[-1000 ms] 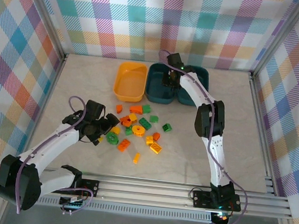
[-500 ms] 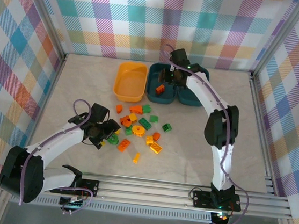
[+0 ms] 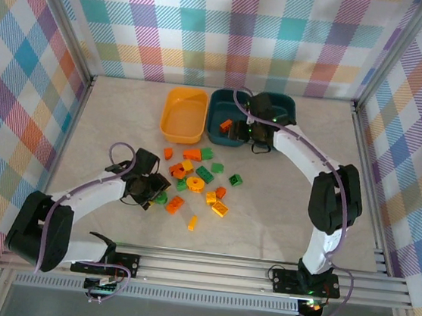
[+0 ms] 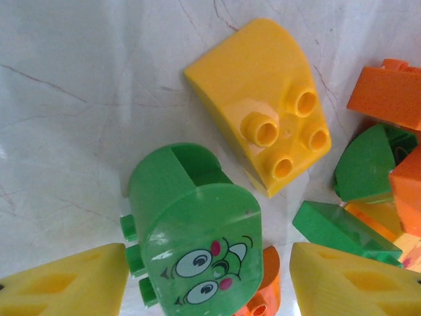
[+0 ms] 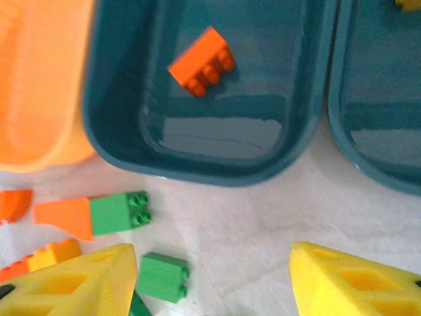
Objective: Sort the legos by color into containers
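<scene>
The legos lie in a loose heap of green, orange and yellow bricks mid-table. My left gripper is down at the heap's left edge. In the left wrist view its yellow fingers straddle a green brick with a printed face, and a gap remains on the right side. My right gripper hovers open by the near rim of the left teal container, with nothing between its fingers. An orange brick lies in that container.
The yellow-orange container stands left of the teal pair, and the right teal container holds a yellow piece. A yellow studded brick lies just beyond the green one. Two green bricks sit below the right gripper.
My right gripper opened, left the orange brick in the left teal container and drew back toward the near rim. My left gripper slid right over the green face brick, its jaws narrowing.
</scene>
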You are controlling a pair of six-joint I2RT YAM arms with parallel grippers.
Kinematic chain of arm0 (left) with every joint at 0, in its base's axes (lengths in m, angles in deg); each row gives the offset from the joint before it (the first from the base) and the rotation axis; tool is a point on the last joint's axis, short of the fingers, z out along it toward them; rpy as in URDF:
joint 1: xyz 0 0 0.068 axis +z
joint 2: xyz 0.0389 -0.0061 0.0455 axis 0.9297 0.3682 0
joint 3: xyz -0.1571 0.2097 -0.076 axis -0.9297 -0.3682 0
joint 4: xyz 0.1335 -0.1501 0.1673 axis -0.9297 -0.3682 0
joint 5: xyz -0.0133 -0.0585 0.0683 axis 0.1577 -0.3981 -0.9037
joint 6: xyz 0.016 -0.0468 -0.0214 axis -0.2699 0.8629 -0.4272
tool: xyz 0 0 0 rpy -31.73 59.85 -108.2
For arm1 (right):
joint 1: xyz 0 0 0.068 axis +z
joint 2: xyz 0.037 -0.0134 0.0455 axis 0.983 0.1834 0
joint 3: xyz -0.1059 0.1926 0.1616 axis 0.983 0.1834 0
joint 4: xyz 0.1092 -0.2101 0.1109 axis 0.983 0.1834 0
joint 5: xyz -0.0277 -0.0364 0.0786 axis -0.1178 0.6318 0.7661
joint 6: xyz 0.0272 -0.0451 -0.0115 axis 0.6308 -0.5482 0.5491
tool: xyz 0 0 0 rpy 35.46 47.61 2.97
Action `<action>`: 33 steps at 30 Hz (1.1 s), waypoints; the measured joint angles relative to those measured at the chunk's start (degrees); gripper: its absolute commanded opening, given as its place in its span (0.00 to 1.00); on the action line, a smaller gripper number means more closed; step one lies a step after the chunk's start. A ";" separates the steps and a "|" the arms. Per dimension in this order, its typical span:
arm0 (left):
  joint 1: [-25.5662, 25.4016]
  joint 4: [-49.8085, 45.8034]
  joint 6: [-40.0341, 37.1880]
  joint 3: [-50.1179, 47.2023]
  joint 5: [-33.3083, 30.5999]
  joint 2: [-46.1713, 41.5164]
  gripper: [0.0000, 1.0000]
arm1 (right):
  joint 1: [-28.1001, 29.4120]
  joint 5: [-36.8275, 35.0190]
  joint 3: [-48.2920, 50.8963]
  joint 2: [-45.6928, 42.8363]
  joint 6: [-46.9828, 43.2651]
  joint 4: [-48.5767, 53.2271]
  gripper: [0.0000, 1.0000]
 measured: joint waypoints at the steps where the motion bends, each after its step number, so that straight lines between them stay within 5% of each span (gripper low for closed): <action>1: -0.11 0.15 0.02 -0.02 -0.02 0.33 0.64 | -0.02 -0.11 0.76 0.00 0.11 0.00 0.63; 11: -0.31 1.90 -0.96 -0.79 0.44 1.14 0.42 | -1.14 -0.59 1.92 -3.32 0.15 -0.83 0.63; 33: -0.68 -6.34 -5.73 3.10 -0.37 -10.03 0.36 | -3.39 -0.52 4.63 -5.46 1.03 -2.16 0.63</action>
